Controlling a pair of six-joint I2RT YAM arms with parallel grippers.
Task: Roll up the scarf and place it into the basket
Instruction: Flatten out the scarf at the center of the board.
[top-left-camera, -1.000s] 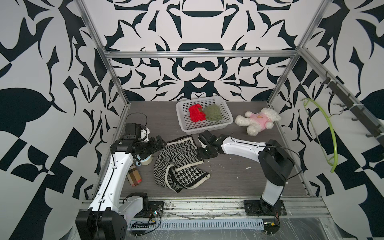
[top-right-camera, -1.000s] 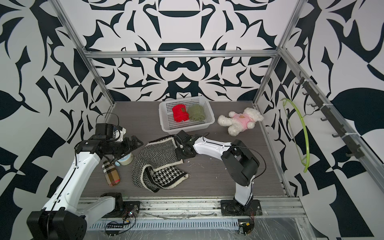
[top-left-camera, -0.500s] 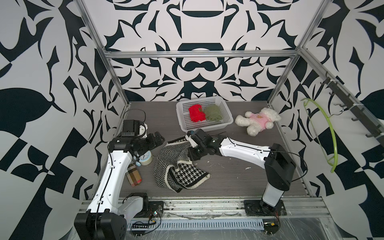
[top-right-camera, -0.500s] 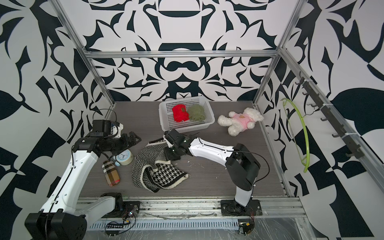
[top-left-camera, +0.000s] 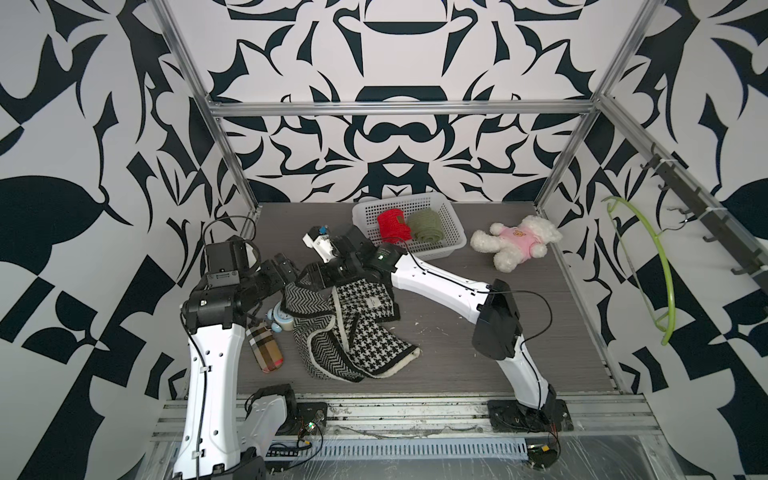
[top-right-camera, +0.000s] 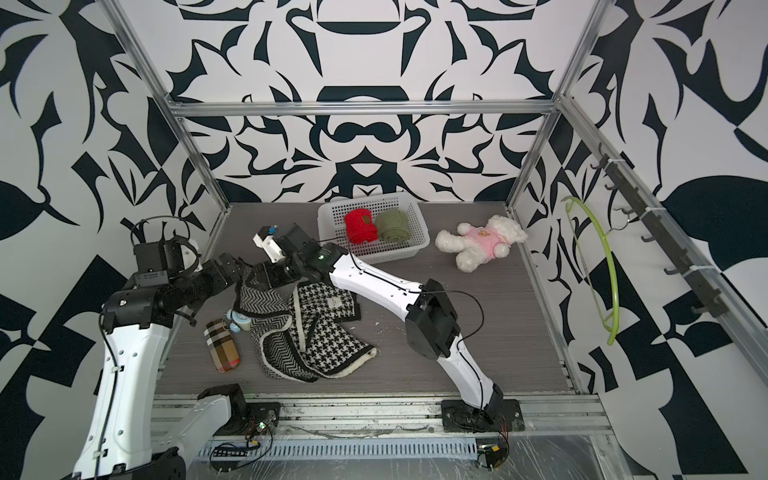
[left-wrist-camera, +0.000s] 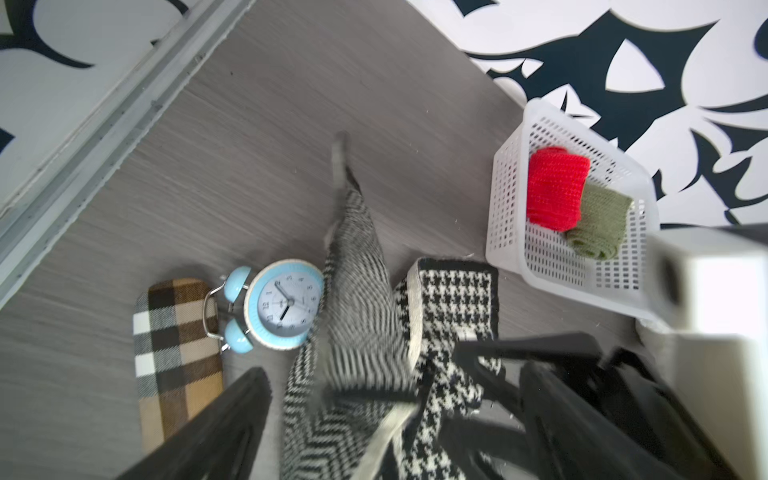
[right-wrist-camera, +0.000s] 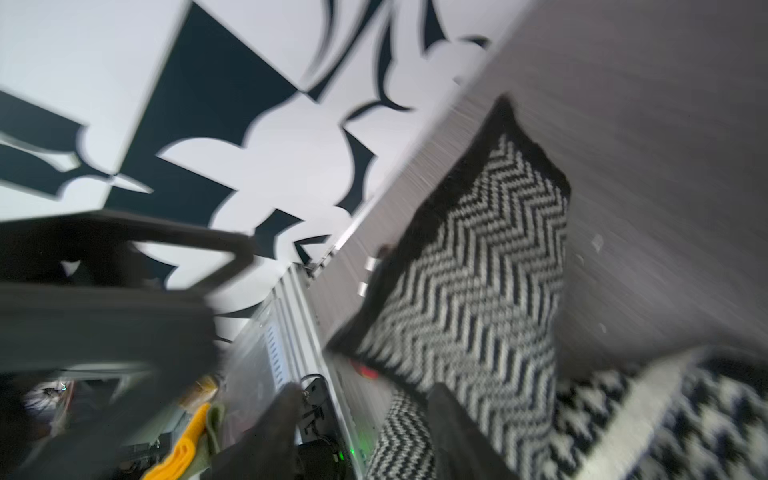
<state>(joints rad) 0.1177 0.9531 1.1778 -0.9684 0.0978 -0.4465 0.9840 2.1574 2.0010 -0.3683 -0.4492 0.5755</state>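
The scarf (top-left-camera: 353, 328) (top-right-camera: 299, 332), black and white with herringbone and houndstooth faces, lies crumpled mid-table. One herringbone flap (right-wrist-camera: 478, 270) stands raised and blurred at its far left end. My right gripper (top-left-camera: 305, 282) (right-wrist-camera: 363, 399) hovers at that flap, open, with the flap beside one finger and not between them. My left gripper (top-left-camera: 286, 270) (left-wrist-camera: 390, 382) faces it from the left, wide open over the scarf's edge (left-wrist-camera: 357, 291). The white basket (top-left-camera: 361, 216) (top-right-camera: 328, 216) (left-wrist-camera: 498, 199) stands behind and holds a red roll (top-left-camera: 391, 224) and a green roll (top-left-camera: 426, 224).
A blue alarm clock (top-left-camera: 282, 318) (left-wrist-camera: 286, 303) and a plaid case (top-left-camera: 266, 347) (left-wrist-camera: 174, 353) lie just left of the scarf, under my left arm. A plush bear (top-left-camera: 517, 245) lies right of the basket. A green hanger (top-left-camera: 660, 266) hangs on the right wall.
My right arm swept left across the scarf, pulling its right part over so the houndstooth face shows. Its jaws stand apart now. The left gripper backed off slightly and stayed open.
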